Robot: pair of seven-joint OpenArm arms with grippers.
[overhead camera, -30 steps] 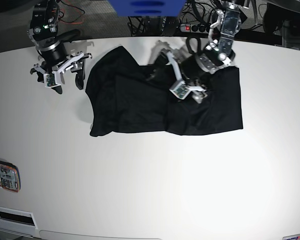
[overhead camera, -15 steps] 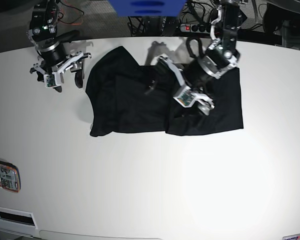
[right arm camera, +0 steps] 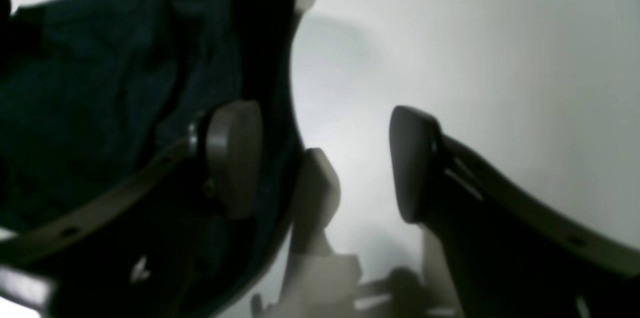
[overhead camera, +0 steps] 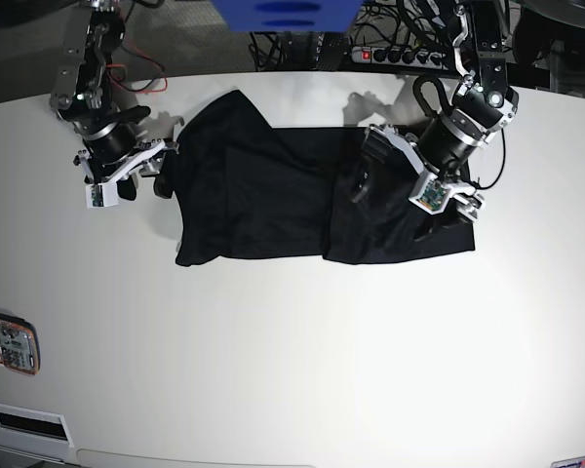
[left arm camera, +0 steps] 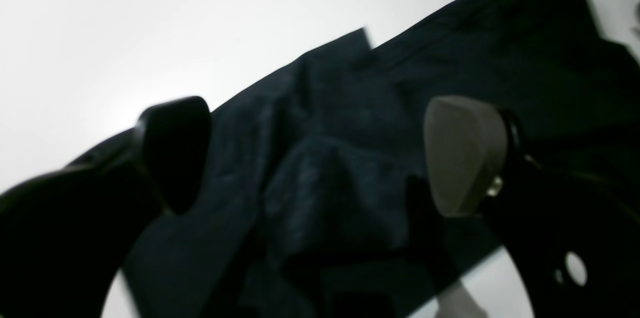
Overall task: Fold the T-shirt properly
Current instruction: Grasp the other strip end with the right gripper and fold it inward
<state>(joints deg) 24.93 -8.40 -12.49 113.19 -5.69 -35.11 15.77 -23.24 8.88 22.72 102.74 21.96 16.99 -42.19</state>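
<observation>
The black T-shirt [overhead camera: 273, 195] lies spread on the white table [overhead camera: 292, 351], with a fold edge running down its right half. My left gripper [overhead camera: 402, 198] hangs open over the shirt's right part. In the left wrist view the left gripper [left arm camera: 320, 157] is open, its fingers [left arm camera: 465, 152] wide apart, with wrinkled shirt cloth [left arm camera: 325, 193] below them and nothing held. My right gripper [overhead camera: 143, 183] is open at the shirt's left edge. In the right wrist view the right gripper [right arm camera: 325, 163] is open over bare table, with the shirt [right arm camera: 90, 97] to its left.
A small device with a red edge [overhead camera: 8, 341] lies at the table's left front. A white box [overhead camera: 24, 424] sits at the front left corner. A blue object [overhead camera: 283, 15], a power strip [overhead camera: 380, 54] and cables lie behind the table's far edge.
My left gripper has moved right, from the shirt's upper middle to its right part, and the cloth there lies as before. My right gripper has moved lower at the shirt's left edge.
</observation>
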